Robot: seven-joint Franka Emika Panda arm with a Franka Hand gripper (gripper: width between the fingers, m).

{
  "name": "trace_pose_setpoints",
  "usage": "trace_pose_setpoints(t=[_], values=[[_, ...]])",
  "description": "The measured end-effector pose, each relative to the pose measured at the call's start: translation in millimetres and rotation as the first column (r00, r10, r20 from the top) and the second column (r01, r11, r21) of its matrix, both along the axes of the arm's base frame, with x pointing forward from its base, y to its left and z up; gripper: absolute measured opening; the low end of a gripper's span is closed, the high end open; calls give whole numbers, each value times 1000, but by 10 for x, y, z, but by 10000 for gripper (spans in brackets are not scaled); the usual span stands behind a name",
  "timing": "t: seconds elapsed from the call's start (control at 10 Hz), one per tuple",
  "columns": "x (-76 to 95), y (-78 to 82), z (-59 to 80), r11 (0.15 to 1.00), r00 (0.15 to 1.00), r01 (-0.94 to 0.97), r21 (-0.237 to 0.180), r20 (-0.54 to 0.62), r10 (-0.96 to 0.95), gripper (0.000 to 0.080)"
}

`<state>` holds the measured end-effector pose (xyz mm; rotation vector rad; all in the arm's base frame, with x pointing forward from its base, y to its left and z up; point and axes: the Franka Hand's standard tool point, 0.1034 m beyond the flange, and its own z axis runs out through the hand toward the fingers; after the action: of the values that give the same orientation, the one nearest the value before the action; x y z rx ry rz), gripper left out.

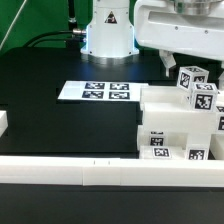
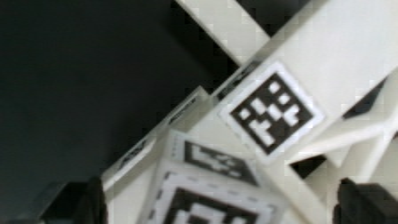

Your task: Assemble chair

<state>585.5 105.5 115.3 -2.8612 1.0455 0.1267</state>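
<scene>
The claw [image 2: 210, 200] stands with its two dark fingertips [image 2: 71, 200] well apart, gripping nothing — between them in the wrist view sits a glossy white X-braced side frame [image 2: 267, 100] carrying a black-and-white square tag. In the exterior view the tagged white chair parts [image 1: 180, 120] cluster at the right of the frame on the black table [image 1: 50, 110], with the flat white marker board [image 1: 95, 91] left of them.

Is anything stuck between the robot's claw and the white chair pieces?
Nothing visible is. In the wrist view the gripper is open, and the chair's X-braced side frame with its square tag fills the view between the fingers, a tagged white block in front of it. The exterior view shows one of the fingertips.
</scene>
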Motion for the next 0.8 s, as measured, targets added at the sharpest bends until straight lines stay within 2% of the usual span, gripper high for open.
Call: trace_pose_setpoints(t=[0.4, 0.5, 0.8], values=[[-2, -24, -22, 970, 970, -242, 6, 27, 241, 649], [-4, -62, -32, 919, 918, -395, -5, 39, 394, 649], [-3, -109, -40, 784, 783, -620, -33, 46, 620, 649]])
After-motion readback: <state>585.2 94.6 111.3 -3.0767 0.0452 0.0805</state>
